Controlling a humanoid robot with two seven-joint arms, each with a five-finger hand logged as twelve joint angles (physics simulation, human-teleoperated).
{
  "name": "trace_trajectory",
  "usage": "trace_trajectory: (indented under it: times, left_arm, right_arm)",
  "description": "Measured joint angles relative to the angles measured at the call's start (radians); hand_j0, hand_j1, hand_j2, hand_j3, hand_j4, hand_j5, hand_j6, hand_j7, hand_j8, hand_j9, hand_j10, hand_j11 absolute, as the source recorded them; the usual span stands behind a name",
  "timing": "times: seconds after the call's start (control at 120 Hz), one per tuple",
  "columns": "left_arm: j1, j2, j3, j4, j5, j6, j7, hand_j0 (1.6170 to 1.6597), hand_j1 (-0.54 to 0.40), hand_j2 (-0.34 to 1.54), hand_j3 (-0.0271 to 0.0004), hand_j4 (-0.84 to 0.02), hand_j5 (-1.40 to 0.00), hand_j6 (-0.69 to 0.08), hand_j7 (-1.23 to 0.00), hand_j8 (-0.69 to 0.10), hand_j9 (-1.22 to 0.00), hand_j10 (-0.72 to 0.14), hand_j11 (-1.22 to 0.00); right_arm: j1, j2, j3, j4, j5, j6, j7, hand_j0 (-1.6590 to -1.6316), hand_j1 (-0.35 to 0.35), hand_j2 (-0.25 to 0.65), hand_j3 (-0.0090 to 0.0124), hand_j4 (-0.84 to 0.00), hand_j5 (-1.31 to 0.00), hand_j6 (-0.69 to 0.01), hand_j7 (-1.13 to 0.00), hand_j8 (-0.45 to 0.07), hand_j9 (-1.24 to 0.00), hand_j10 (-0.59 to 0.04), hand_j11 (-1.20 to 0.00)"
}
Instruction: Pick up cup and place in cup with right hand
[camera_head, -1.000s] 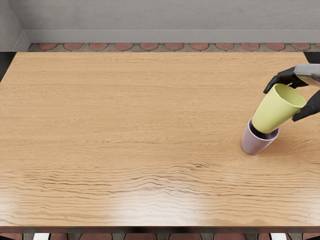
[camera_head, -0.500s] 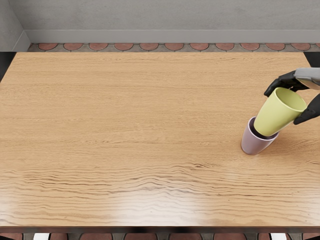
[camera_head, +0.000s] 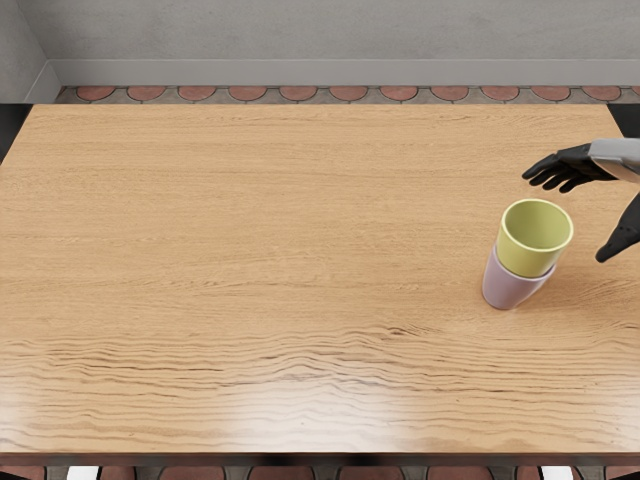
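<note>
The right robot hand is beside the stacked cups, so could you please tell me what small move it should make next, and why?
I would probably draw the right robot hand back toward the picture's right edge, without brushing the cups: its fingers are spread and hold nothing, and the yellow cup already sits in the purple cup.

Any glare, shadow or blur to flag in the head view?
Head view: glare on the table, toward the middle of its near edge; a faint, soft shadow right of the purple cup; no evident blur, even on the right hand.
</note>
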Motion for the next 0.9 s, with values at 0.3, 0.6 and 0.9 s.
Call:
trace_trajectory:
  times: [0.3, 0.6, 0.9]
  left_arm:
    - [0.0, 0.0, 0.0, 0.0, 0.0, 0.0, 0.0, 1.6581, 0.349, 0.0, -0.0002, 0.0, 0.0, 0.0, 0.0, 0.0, 0.0, 0.0, 0.0]
    - [-0.006, 0.0, -0.001, 0.0, 0.0, 0.0, 0.0, 1.6581, 0.349, 0.0, -0.0002, 0.0, 0.0, 0.0, 0.0, 0.0, 0.0, 0.0, 0.0]
    - [-0.021, 0.0, -0.001, -0.001, -0.001, -0.002, 0.0, 1.6581, 0.349, 0.0, -0.0001, 0.0, 0.0, 0.0, 0.0, 0.0, 0.0, 0.0, 0.0]
  right_arm:
    - [0.001, -0.012, 0.009, -0.025, 0.031, 0.007, -0.001, -1.658, -0.235, -0.015, 0.0, -0.112, -0.13, -0.114, -0.13, -0.112, -0.13, -0.111, -0.13]
    - [0.011, -0.054, 0.123, -0.085, 0.366, 0.066, -0.259, -1.6581, -0.311, -0.004, 0.0, -0.046, -0.05, -0.049, -0.05, -0.047, -0.05, -0.045, -0.05]
    - [0.023, 0.258, 0.211, -0.104, 0.501, -0.061, -0.399, -1.6581, -0.321, -0.004, 0.0, -0.032, -0.03, -0.034, -0.03, -0.032, -0.03, -0.031, -0.03]
